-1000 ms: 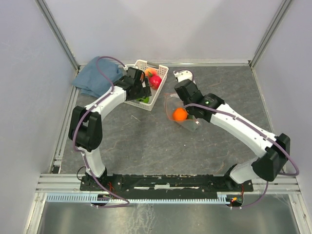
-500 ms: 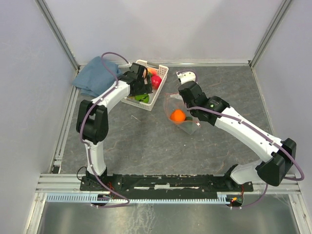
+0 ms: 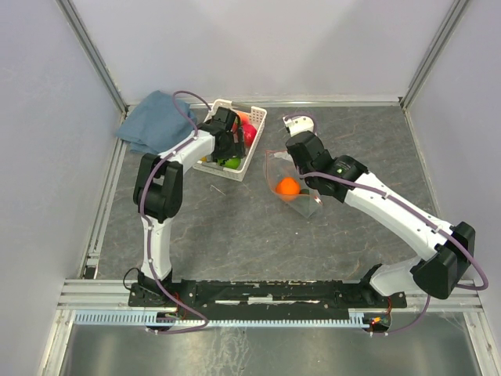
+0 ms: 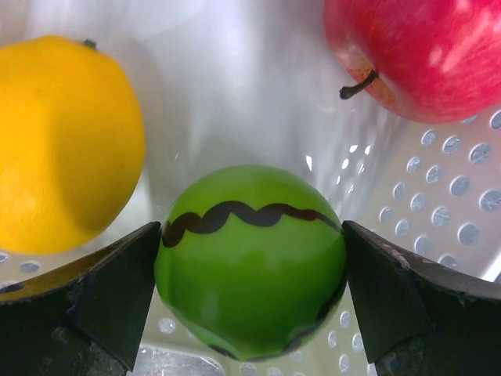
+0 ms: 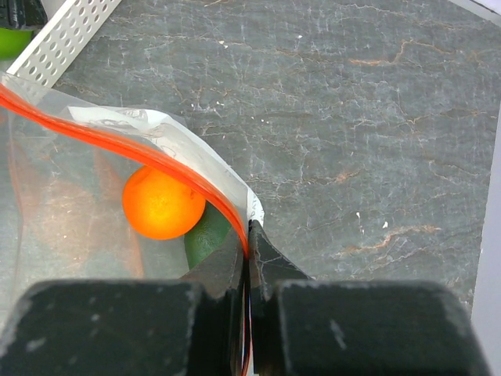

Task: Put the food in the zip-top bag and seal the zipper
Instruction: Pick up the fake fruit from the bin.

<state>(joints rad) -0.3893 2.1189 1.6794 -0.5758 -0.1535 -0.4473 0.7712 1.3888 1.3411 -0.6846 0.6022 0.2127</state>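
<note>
Inside the white slotted plastic basket (image 3: 256, 145), the left gripper (image 4: 252, 301) was open around one toy while the right gripper (image 5: 247, 243) held the bag ready.

From the left: a yellow round toy fruit (image 4: 63, 141) lay beside the bright green ball with a dark wavy line (image 4: 249, 235), which sat between the left fingers, both still open on either side of it; a red toy apple (image 4: 423, 55) rested beyond it. Just right of the basket lay the crinkly clear zip-top bag (image 5: 47, 204), already holding an orange toy fruit (image 5: 160, 205) and a dark green one (image 5: 205, 235). The right gripper was pinched shut on the thin orange-red zipper strip (image 5: 156, 157) at the mouth edge. The ball's likely path was therefore up and rightward to that mouth, the left arm being nearer.
</note>
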